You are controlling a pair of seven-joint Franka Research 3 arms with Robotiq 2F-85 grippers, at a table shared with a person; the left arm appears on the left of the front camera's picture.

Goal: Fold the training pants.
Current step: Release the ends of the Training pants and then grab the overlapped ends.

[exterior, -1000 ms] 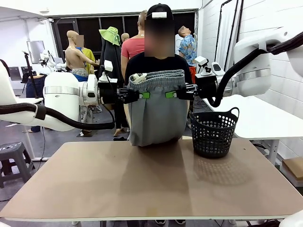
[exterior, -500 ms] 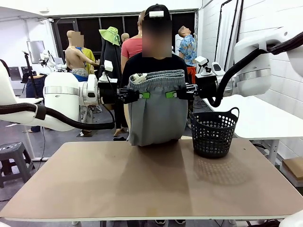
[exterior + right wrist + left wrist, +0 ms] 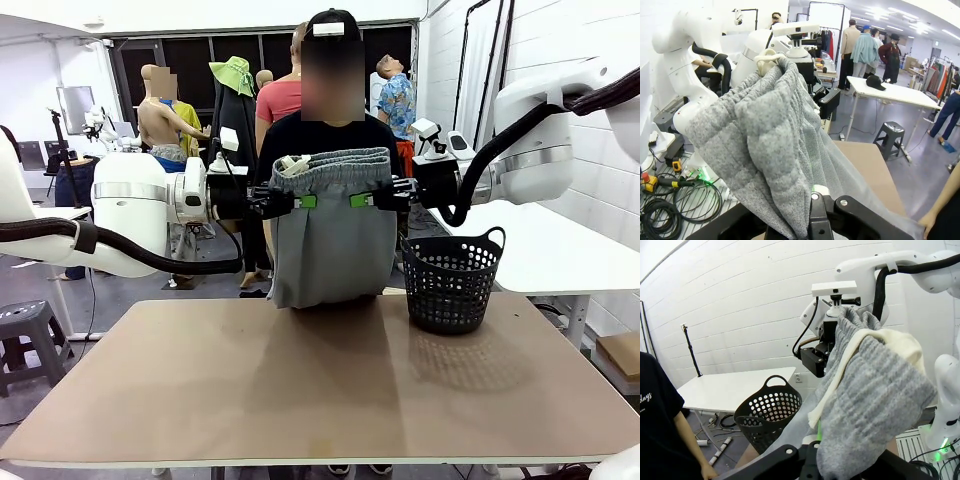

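the light grey training pants (image 3: 333, 235) are held up in the air over the far edge of the bench (image 3: 320, 400), in front of the person (image 3: 330, 135) standing at the far side. the gathered waistband is stretched between the two pincers: the left pincer (image 3: 303, 201) is clamped tight on its left side, and the right pincer (image 3: 362, 200) is clamped tight on its right side. the fabric is slanted down from the waistband towards the person, its lower end reaching the bench's far edge; whether the surface is touched cannot be told. a white drawstring (image 3: 292, 163) is seen at the waistband's top left. a black mesh basket (image 3: 453, 283) is stood upright on the bench, just right of the pants.
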